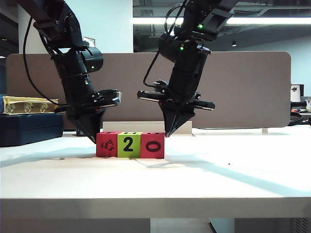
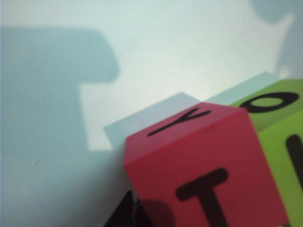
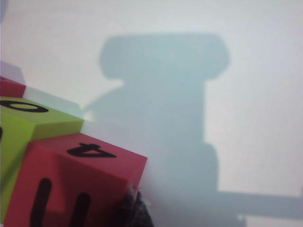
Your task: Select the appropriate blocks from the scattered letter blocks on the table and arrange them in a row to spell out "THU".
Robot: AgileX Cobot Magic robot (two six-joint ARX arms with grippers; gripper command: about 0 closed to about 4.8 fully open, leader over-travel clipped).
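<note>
Three letter blocks stand touching in a row on the white table (image 1: 155, 179): a red one (image 1: 106, 144), a lime green one (image 1: 129, 144) showing "2", and a red one (image 1: 152, 146) showing "0". My left gripper (image 1: 93, 137) is shut, its tip against the row's left end. The left wrist view shows that tip (image 2: 130, 213) beside the red block's "T" face (image 2: 199, 175), with the green block (image 2: 279, 132) behind. My right gripper (image 1: 168, 133) is shut at the row's right end. In the right wrist view its tip (image 3: 132, 210) touches the red "U" block (image 3: 71, 184). Neither gripper holds anything.
A brown-grey divider panel (image 1: 243, 87) runs behind the table. A dark blue case (image 1: 29, 128) with a yellow object (image 1: 24, 104) on it sits at the far left. A white bar (image 1: 146, 127) lies just behind the blocks.
</note>
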